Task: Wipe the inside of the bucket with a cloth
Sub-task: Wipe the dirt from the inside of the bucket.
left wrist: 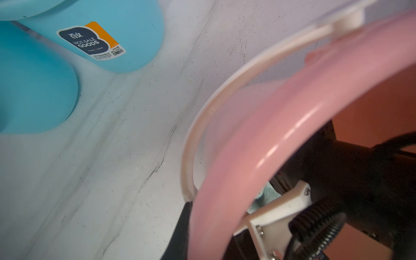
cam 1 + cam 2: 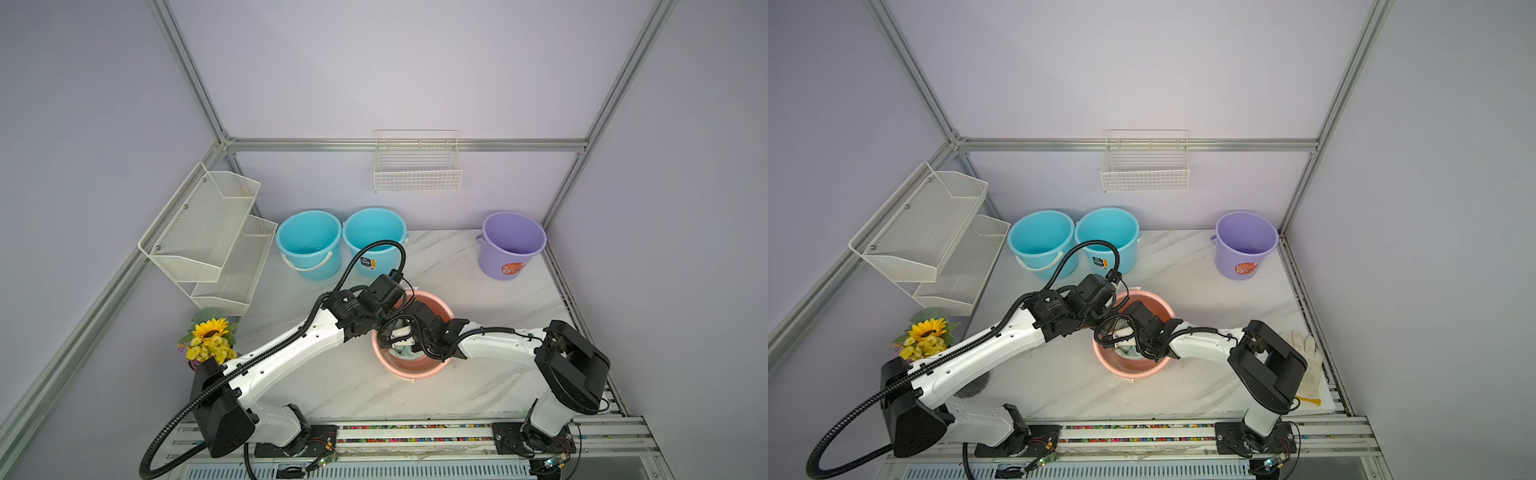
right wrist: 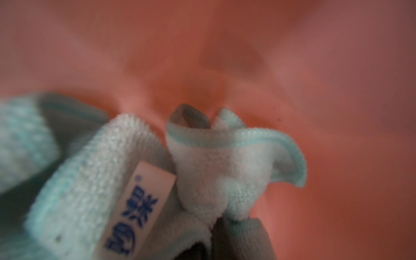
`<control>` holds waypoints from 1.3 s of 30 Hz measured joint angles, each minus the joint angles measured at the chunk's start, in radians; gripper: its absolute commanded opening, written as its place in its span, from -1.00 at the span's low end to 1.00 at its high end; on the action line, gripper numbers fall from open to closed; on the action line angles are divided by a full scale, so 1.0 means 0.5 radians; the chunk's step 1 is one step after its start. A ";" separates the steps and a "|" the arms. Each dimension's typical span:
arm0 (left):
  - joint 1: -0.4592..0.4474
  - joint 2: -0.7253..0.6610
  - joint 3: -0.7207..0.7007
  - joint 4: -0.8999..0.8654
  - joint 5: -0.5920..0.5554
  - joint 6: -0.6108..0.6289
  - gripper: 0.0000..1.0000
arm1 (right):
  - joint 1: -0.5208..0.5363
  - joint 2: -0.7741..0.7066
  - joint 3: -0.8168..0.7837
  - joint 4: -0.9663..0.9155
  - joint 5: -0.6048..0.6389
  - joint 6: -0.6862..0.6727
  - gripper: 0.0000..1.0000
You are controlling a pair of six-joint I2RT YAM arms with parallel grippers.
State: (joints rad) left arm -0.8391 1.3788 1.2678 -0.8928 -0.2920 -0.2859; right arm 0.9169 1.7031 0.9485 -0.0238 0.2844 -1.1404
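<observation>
The pink bucket (image 2: pixel 415 372) (image 2: pixel 1133 372) stands upright mid-table, and both arms reach into it. My left gripper (image 1: pixel 202 236) is shut on the bucket's rim (image 1: pixel 258 139) at its far-left side. One black finger (image 1: pixel 181 227) lies against the outside of the rim, and the other is hidden inside. My right gripper (image 3: pixel 222 243) is deep in the bucket, shut on the mint-green cloth (image 3: pixel 213 175) with its white tag (image 3: pixel 144 202). The cloth (image 2: pixel 405 353) (image 2: pixel 1130 352) is bunched against the pink inner wall (image 3: pixel 292 67). A corner of the cloth (image 1: pixel 264 198) shows under the rim.
Two blue buckets (image 2: pixel 309 243) (image 2: pixel 374 239) stand behind the pink one, close to the left arm's cable. A purple bucket (image 2: pixel 511 245) is at the back right. A wire shelf (image 2: pixel 208 237), a wall basket (image 2: pixel 417 166) and sunflowers (image 2: pixel 210 338) sit at the edges. A white glove (image 2: pixel 1308 361) lies at the right.
</observation>
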 measured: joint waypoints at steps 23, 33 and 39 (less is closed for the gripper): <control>0.017 -0.044 -0.049 0.024 -0.009 -0.143 -1.00 | 0.051 0.062 0.422 -1.195 0.410 0.105 -1.00; 0.014 -0.047 -0.049 0.031 0.143 -0.159 -1.00 | 0.060 -0.019 0.446 -1.527 -0.154 0.365 -1.00; -0.018 -0.040 -0.049 0.015 0.153 -0.117 -1.00 | 0.050 -0.072 0.323 -1.316 -0.459 0.391 -1.00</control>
State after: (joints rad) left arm -0.8482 1.3590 1.2434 -0.8852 -0.2157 -0.3443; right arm 0.9421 1.6669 1.1103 -0.6819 0.0551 -0.9447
